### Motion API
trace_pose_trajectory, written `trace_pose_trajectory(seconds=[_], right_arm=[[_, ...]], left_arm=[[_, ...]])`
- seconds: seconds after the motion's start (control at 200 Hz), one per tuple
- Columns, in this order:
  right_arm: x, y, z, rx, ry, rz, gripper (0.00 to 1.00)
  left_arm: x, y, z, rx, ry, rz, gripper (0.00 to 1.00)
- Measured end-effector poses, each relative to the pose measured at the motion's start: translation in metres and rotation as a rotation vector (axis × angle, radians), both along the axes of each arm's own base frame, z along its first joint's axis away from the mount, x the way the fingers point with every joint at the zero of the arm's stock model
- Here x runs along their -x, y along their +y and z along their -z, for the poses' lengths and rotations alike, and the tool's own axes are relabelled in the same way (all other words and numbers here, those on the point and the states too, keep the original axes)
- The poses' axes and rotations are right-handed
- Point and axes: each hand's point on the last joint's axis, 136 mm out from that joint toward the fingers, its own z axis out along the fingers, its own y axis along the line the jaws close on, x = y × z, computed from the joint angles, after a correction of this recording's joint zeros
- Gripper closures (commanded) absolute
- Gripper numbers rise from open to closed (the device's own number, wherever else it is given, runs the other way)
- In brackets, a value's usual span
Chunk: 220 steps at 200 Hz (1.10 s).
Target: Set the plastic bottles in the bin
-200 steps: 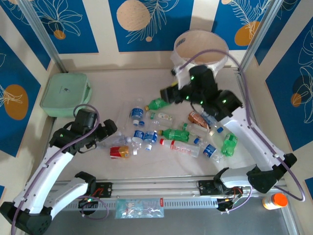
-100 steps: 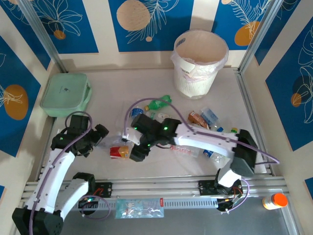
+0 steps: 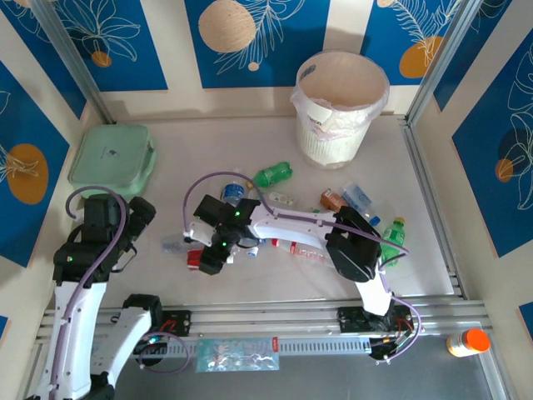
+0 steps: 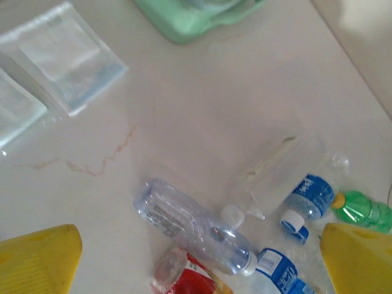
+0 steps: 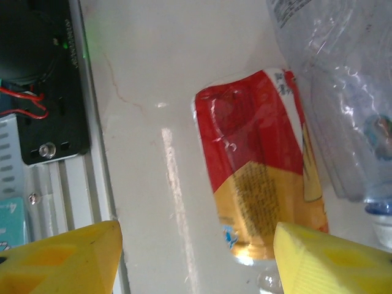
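Plainly the step in hand is a pick of the red-labelled bottle [image 5: 260, 171], one of the plastic bottles. It lies on its side on the table [image 5: 153, 73], squashed flat, near the front edge and left of the main scatter. A clear crushed bottle [image 5: 343, 92] lies right against its flank, touching or just short of it, I cannot tell which. The right claw [image 5: 196, 257] hovers above with its jaws apart and nothing held. The red-labelled bottle sits in the gap between the fingers [image 5: 61, 257], off-centre, nearer one finger than the other.

To do it well, I judge the claw should shift until the bottle is centred, then descend so the fingers straddle its narrow width and clear the neighbour. It should close gently, since thin crumpled plastic will likely buckle or slip.

The bin [image 3: 329, 146] stands at the far side of the table, well apart, so the carry needs a high lift. The left claw [image 3: 125, 221] hangs released and empty over the table's left side.
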Motion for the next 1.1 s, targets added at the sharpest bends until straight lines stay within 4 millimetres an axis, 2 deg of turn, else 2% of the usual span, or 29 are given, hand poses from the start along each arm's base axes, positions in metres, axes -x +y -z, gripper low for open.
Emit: trace_pose_trajectory(seconds=[0.235,0.335,0.66,1.1], right_arm=[[-0.005,0.012,0.014,0.015,0.011,-0.002,0.34],[-0.006,0.014,0.015,0.013,0.009,-0.001,0.34],[-0.011,0.02,0.019,0.02,-0.033,-0.001,0.34],[-0.004,0.019,0.021,0.032,-0.138,-0.043,0.35]], left_arm=[[0.002,0.004,0.017,-0.025,0.053,-0.01,0.01],[0.001,0.003,0.024,-0.023,0.067,-0.007,0.01],[-0.002,0.0,0.027,-0.011,0.063,0.003,0.01],[-0.006,-0.004,0.027,-0.007,0.063,0.032,0.01]])
